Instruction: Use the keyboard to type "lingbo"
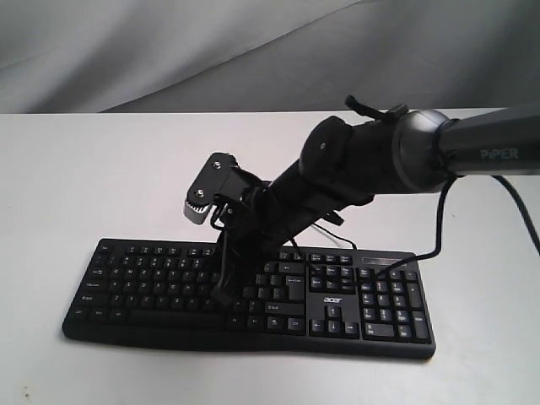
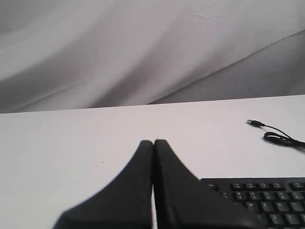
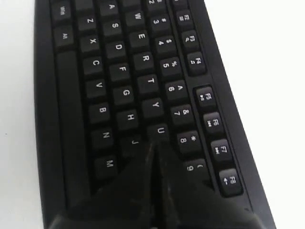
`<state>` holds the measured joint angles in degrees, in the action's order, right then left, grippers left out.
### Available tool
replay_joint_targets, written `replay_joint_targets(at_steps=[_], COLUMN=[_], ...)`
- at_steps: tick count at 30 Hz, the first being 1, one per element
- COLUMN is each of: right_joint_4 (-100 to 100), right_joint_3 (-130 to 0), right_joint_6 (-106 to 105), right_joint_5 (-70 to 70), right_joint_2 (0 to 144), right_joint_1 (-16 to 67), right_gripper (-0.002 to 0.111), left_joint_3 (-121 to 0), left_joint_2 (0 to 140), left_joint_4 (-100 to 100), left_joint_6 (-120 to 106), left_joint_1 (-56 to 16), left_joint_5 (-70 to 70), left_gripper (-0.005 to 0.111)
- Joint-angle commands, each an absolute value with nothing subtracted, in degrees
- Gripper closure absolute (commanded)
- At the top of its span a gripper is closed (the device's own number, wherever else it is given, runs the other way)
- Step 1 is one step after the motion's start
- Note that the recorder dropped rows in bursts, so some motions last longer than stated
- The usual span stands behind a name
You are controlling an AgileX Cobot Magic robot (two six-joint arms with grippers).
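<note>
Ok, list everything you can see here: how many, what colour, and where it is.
keyboard: one, black with white letters, flat on the table
USB cable: one, thin and black, lying on the table beyond the keyboard, plug end free
table: one, white, under everything
cloth backdrop: one, grey-white, behind the table
right arm: one, dark grey, reaching over the keyboard
right gripper: one, black, jaws shut, tip down at the keys near J and U
left gripper: one, black, jaws shut, over bare table by a keyboard corner
</note>
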<state>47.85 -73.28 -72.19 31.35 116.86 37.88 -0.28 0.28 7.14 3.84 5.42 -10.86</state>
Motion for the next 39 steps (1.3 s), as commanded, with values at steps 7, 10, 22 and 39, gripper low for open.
replay_joint_targets(at_steps=[7, 10, 22, 39], right_joint_4=[53.43, 53.43, 53.44, 40.82], right_joint_3=[-71.67, -71.67, -71.78, -71.78], right_joint_6=[-75.14, -75.14, -75.24, -63.58], right_joint_5=[29.16, 29.53, 30.71, 24.69], right_joint_2=[118.97, 119.07, 120.9, 87.67], right_joint_1=[35.93, 35.93, 35.36, 34.48], right_gripper=[0.108, 0.108, 0.108, 0.108], left_joint_3=[0.0, 0.0, 0.0, 0.0], left_joint_2=[0.0, 0.0, 0.0, 0.0], left_joint_4=[7.16, 7.16, 7.16, 7.16], left_joint_6=[3.96, 3.96, 3.96, 3.96], left_joint_1=[5.11, 5.11, 5.11, 5.11], left_joint_5=[-10.51, -10.51, -10.51, -10.51], left_gripper=[0.106, 0.106, 0.106, 0.106])
